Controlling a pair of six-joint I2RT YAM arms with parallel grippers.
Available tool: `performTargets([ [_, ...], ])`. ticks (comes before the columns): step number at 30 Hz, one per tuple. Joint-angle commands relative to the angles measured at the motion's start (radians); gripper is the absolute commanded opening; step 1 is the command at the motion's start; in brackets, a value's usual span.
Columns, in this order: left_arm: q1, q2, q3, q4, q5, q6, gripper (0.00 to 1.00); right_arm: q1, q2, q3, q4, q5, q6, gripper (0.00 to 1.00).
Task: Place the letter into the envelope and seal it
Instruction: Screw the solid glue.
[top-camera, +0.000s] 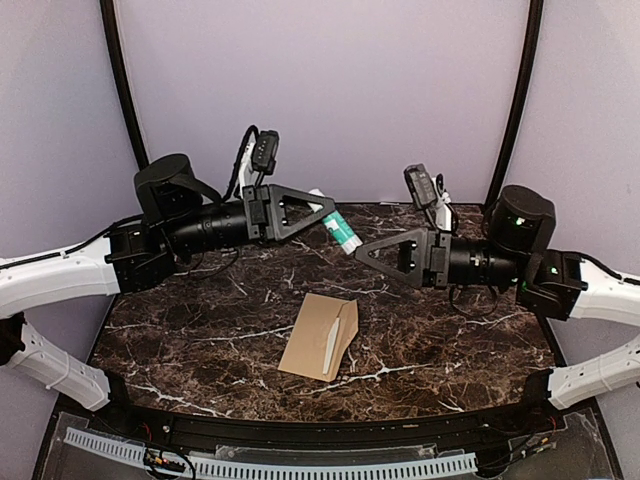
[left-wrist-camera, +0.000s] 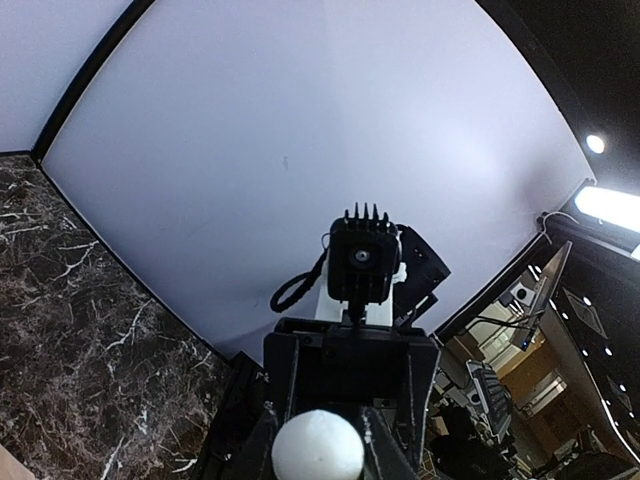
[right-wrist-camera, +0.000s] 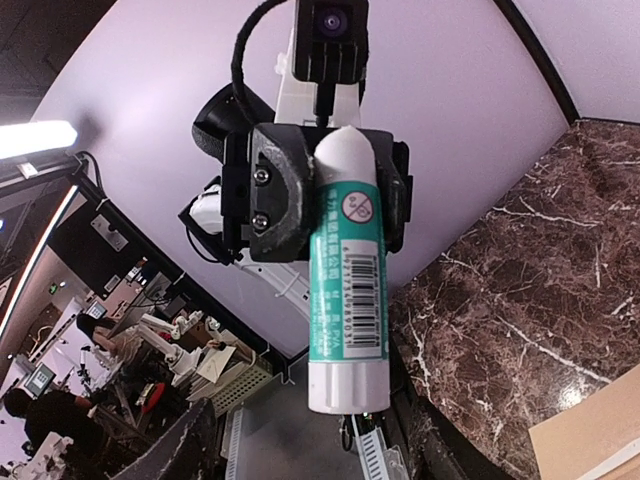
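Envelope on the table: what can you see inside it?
Only a pale strip of what is probably the letter shows at the open mouth of the envelope, beside the flap. The rest is covered by the envelope's brown face.

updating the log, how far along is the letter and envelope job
Done, apparently: the cream paper letter shows only as a pale strip inside the kraft-brown paper envelope. In hand: the left end effector holds a green-and-white glue stick; the right end effector hangs open beside it. Left: gluing and sealing the flap.

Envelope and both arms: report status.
Left jaws shut on glue stick, held up. Right jaws open, facing it. Envelope flat on table, untouched. Nothing on it.
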Motion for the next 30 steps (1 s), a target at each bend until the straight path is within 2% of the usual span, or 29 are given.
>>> performTargets([
  [1, 0.007, -0.012, 0.027, -0.003, 0.103, 0.037, 0.0, 0.004, 0.003, -0.027, 0.049, -0.128, 0.018, 0.6],
  [8, 0.006, -0.008, 0.02, 0.006, 0.135, 0.03, 0.0, 0.006, 0.034, -0.03, 0.088, -0.158, 0.029, 0.51],
  [22, 0.007, 0.006, 0.026, 0.027, 0.184, 0.015, 0.0, 0.008, 0.051, -0.024, 0.132, -0.165, 0.033, 0.39],
  [30, 0.006, 0.01, 0.025, 0.026, 0.191, 0.016, 0.0, 0.007, 0.039, -0.033, 0.123, -0.155, 0.029, 0.19],
])
